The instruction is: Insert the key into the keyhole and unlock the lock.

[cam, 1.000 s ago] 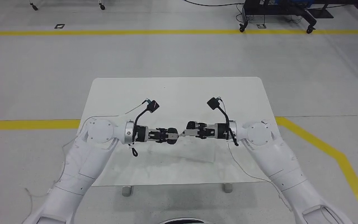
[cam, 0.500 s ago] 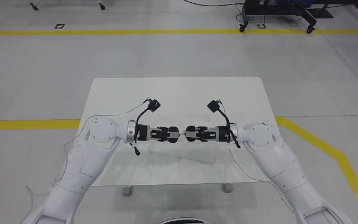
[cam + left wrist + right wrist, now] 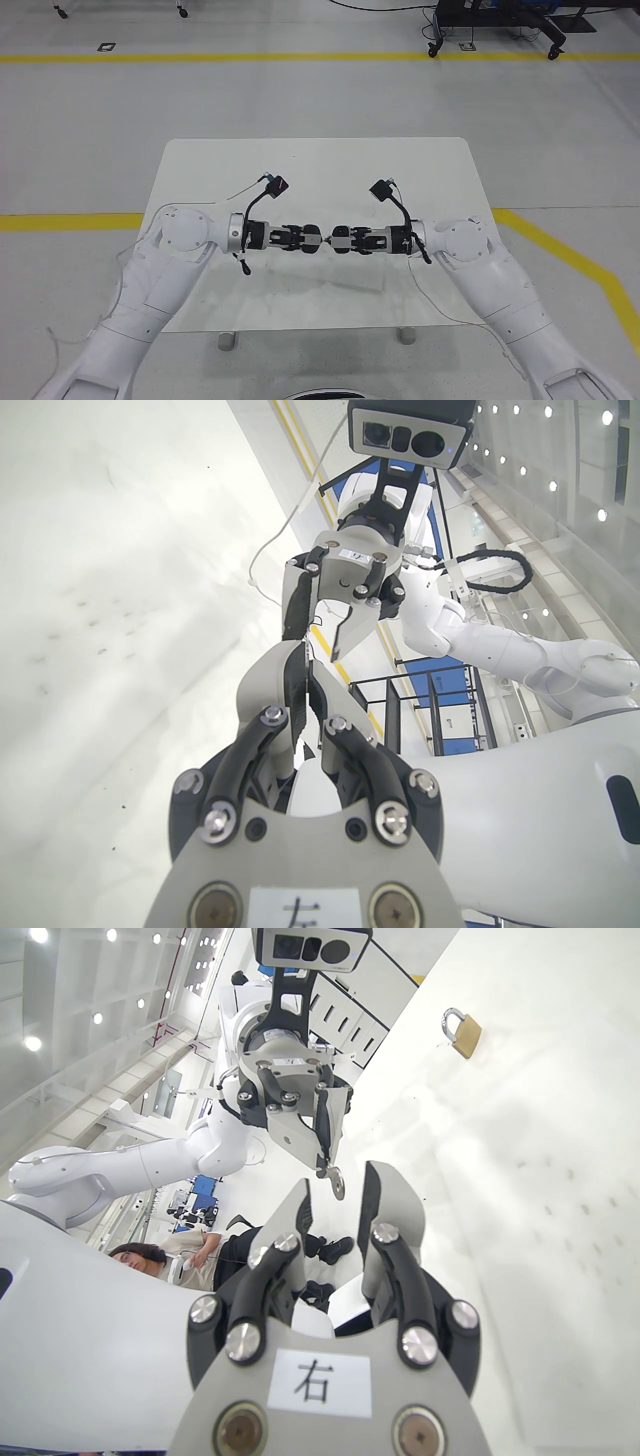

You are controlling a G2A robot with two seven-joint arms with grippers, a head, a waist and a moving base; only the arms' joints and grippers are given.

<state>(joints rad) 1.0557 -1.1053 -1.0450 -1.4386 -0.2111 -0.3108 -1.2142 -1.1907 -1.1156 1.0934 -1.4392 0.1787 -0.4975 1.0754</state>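
A small silver key [image 3: 337, 1182] with a round head sticks out of my left gripper [image 3: 323, 1167], which is shut on it above the middle of the white table [image 3: 420, 170]. In the left wrist view the left gripper [image 3: 303, 652] pinches the key edge-on. My right gripper [image 3: 337, 1178] faces it tip to tip and stands open, its fingertips on either side of the key's head without closing on it. From above, the left gripper [image 3: 314, 240] and right gripper [image 3: 336, 241] meet at the table's centre. A brass padlock [image 3: 463, 1036] with a silver shackle lies flat on the table, apart from both grippers.
Small dark specks mark the table surface [image 3: 90, 620]. Bare tabletop stretches behind the arms toward the far edge [image 3: 320, 142] and in front toward the near edge.
Both grippers have drawn together at the table's centre. The right gripper has levelled out and now has its open fingers around the key held by the left gripper.
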